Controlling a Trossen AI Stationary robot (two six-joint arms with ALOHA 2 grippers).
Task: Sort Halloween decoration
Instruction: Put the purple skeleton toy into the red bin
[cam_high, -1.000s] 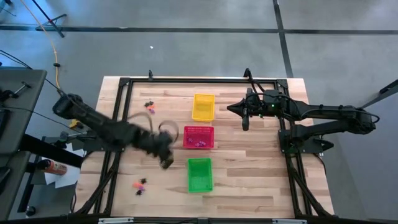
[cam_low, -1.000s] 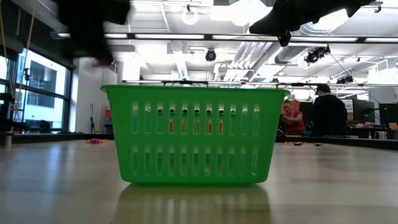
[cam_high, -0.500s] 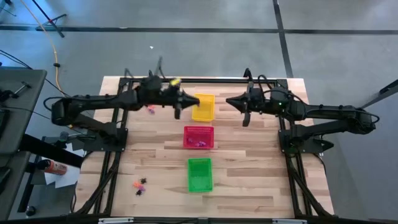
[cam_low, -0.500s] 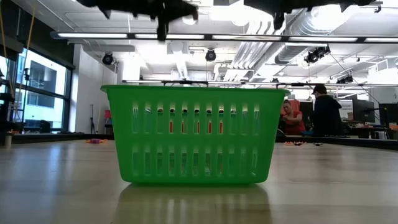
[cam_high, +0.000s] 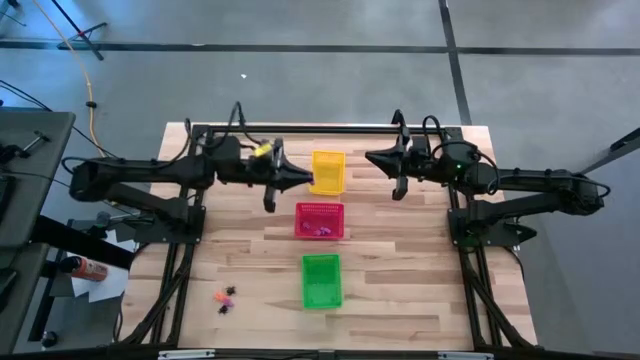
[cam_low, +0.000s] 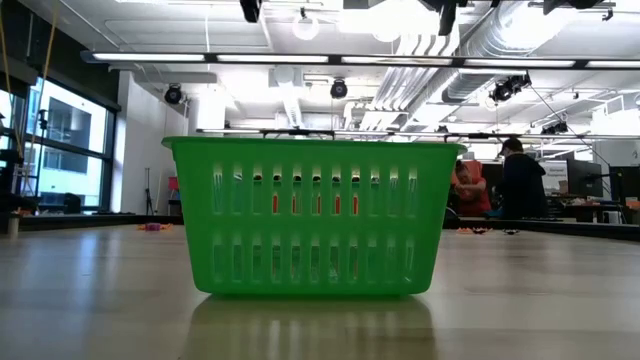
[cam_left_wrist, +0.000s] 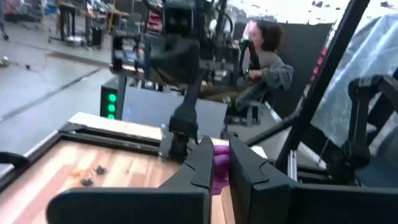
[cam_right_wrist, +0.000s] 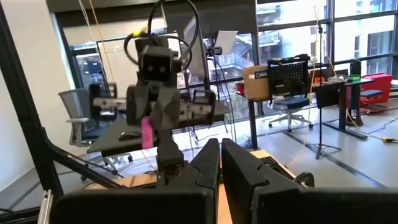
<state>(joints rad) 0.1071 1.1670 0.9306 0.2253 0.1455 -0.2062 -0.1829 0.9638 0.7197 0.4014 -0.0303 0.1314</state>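
- Three mesh baskets stand in a row down the middle of the wooden table (cam_high: 400, 290): the yellow basket (cam_high: 327, 171) farthest back, the red basket (cam_high: 319, 220) in the middle, the green basket (cam_high: 321, 280) nearest the front.
- In the low view the green basket (cam_low: 313, 215) fills the middle and hides the other two; two people sit in the room behind it.
- The left gripper (cam_high: 303, 179) hangs just left of the yellow basket, its jaws clamped on a purple-pink trinket (cam_left_wrist: 219, 168) that shows between the fingers; its long axis cannot be told.
- The right gripper (cam_high: 372, 157) hovers right of the yellow basket, its jaws together and holding nothing.
- A few small trinkets (cam_high: 320, 230) lie inside the red basket.
- Loose trinkets (cam_high: 227, 298), black, pink and orange, lie left of the green basket.
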